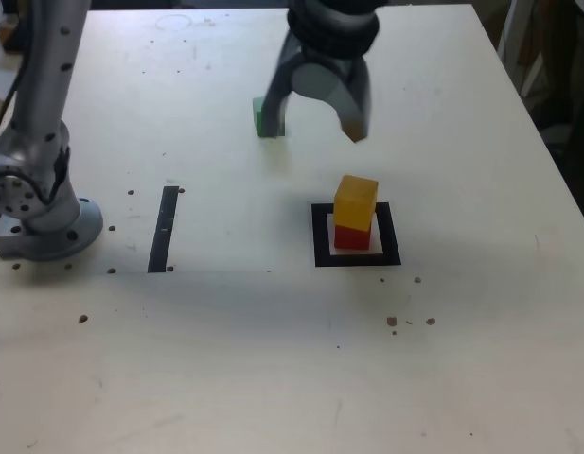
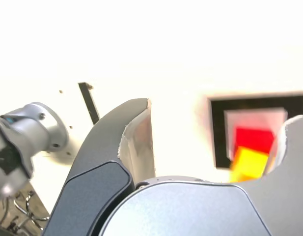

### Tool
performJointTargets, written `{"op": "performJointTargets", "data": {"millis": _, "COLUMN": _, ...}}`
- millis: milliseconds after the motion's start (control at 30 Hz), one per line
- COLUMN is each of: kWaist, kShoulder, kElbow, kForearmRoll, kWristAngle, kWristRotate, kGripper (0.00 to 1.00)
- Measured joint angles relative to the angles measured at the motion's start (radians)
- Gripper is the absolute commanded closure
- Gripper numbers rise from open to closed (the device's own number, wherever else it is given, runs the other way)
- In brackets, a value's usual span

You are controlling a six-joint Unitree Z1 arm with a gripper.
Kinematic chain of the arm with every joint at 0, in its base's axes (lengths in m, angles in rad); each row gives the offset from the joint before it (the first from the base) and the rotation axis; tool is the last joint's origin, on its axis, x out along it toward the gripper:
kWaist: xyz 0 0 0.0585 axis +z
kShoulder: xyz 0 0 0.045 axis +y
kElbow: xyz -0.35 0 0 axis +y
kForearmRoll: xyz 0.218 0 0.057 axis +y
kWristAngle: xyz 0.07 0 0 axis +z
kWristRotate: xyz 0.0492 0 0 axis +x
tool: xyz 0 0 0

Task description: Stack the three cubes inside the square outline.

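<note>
Yellow cube (image 1: 355,200) stacked on red cube (image 1: 350,235) inside black tape square outline (image 1: 320,236), grey gripper (image 1: 312,121) spread, empty

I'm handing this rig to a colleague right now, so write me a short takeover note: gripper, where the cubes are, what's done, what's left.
Gripper: fingers spread open, holding nothing, hanging above the table between the stack and the green cube.
Yellow cube sits on the red cube, inside the square outline.
Green cube lies alone on the table, farther back and toward the exterior view's left, partly hidden by a finger.
Done: two cubes stacked in the outline.
Left: pick up the green cube and set it on the yellow one.
</note>
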Motion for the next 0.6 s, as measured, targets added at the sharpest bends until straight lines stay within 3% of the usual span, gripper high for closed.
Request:
{"op": "performJointTargets", "data": {"millis": 200, "kWaist": 0.153, "kShoulder": -0.055, "kElbow": 0.109, "kForearmRoll": -0.048, "kWristAngle": 0.029, "kWristRotate": 0.032, "kGripper": 0.00}}
{"op": "performJointTargets", "data": {"millis": 600, "kWaist": 0.429, "kShoulder": -0.079, "kElbow": 0.244, "kForearmRoll": -0.226, "kWristAngle": 0.023, "kWristRotate": 0.165, "kGripper": 0.00}}
